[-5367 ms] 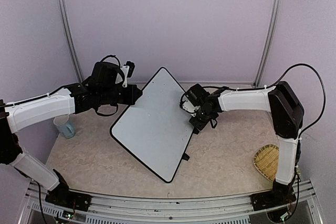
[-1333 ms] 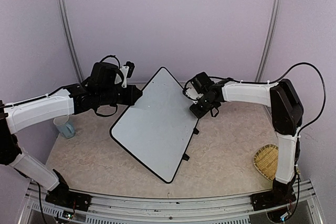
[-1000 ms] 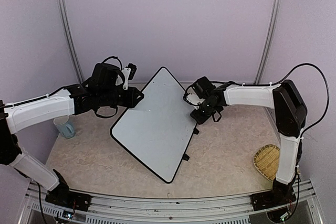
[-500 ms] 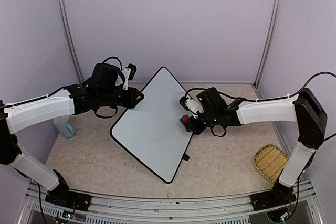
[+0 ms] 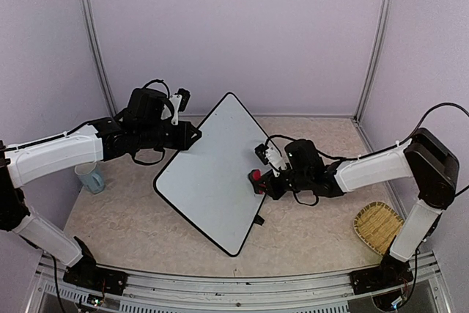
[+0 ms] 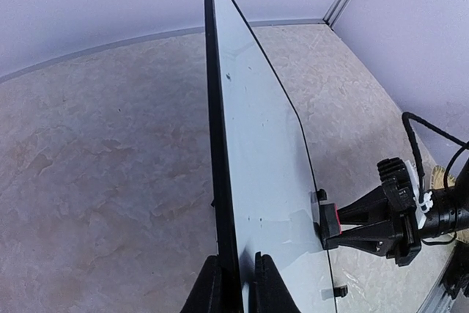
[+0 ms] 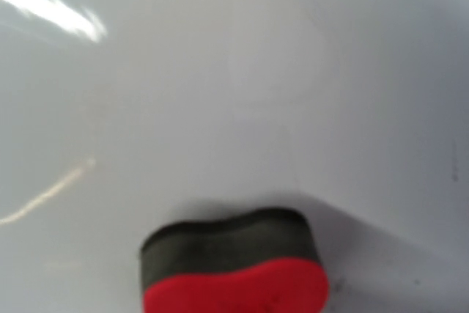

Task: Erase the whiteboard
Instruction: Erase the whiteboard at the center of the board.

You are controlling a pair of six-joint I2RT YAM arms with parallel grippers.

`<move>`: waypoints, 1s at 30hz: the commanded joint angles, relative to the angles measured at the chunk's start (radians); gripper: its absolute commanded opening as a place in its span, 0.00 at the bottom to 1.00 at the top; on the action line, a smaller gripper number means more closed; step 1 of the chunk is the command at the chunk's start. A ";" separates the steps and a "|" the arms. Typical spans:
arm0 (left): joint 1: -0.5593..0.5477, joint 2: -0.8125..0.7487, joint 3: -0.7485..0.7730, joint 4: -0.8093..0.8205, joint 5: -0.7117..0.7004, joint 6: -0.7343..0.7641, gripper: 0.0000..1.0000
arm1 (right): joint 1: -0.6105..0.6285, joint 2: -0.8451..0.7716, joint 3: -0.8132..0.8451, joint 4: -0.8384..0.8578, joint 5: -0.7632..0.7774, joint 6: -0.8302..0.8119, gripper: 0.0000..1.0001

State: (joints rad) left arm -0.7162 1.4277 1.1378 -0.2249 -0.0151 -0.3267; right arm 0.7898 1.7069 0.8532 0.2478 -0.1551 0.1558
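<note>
The whiteboard (image 5: 212, 181) stands tilted on the tabletop (image 5: 308, 232), with the left fingers (image 6: 270, 287) clamped on its edge. The right fingers (image 6: 366, 241) grip the eraser (image 7: 234, 269) against its face. Excess pressure may slip the whiteboard from the clamp or topple it.

Translucent cup (image 5: 89, 177) set at the marbled table's (image 5: 132, 225) left edge, woven basket (image 5: 376, 226) placed near its right edge, lavender walls (image 5: 234, 27) behind
</note>
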 commanded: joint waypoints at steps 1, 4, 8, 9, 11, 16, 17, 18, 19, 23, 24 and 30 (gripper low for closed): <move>-0.022 -0.001 -0.004 -0.065 0.026 0.041 0.00 | 0.019 -0.017 -0.034 0.127 -0.093 0.025 0.21; -0.023 0.002 -0.004 -0.065 0.022 0.038 0.00 | 0.028 -0.010 -0.050 0.134 -0.113 0.020 0.21; -0.025 0.006 -0.004 -0.064 0.019 0.034 0.00 | 0.044 0.005 -0.062 0.134 -0.152 0.007 0.21; -0.025 0.006 -0.002 -0.064 0.018 0.032 0.00 | 0.051 0.006 -0.061 0.130 -0.155 0.002 0.21; -0.025 0.007 0.001 -0.065 0.016 0.030 0.00 | 0.063 0.009 -0.060 0.119 -0.165 -0.008 0.21; -0.028 0.005 0.002 -0.065 0.010 0.028 0.00 | 0.101 0.021 -0.037 0.068 -0.139 -0.032 0.21; -0.028 0.005 0.003 -0.064 0.009 0.029 0.00 | 0.108 0.023 -0.034 0.063 -0.138 -0.035 0.21; -0.028 0.004 0.003 -0.064 0.009 0.029 0.00 | 0.115 0.025 -0.032 0.058 -0.137 -0.039 0.21; -0.028 0.004 0.001 -0.065 0.008 0.029 0.00 | 0.124 0.025 -0.031 0.050 -0.128 -0.042 0.21; -0.028 0.003 0.001 -0.065 0.010 0.029 0.00 | 0.131 0.031 -0.013 -0.013 0.001 -0.046 0.21; -0.028 0.002 0.000 -0.066 0.009 0.031 0.00 | 0.128 0.033 -0.007 -0.031 0.037 -0.051 0.21; -0.029 0.002 0.000 -0.067 0.010 0.035 0.00 | 0.084 0.024 0.047 -0.120 0.104 -0.076 0.21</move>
State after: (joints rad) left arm -0.7170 1.4220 1.1378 -0.2352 -0.0349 -0.3550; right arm 0.8867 1.7069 0.8642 0.2428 -0.1192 0.1032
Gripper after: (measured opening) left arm 0.118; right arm 0.212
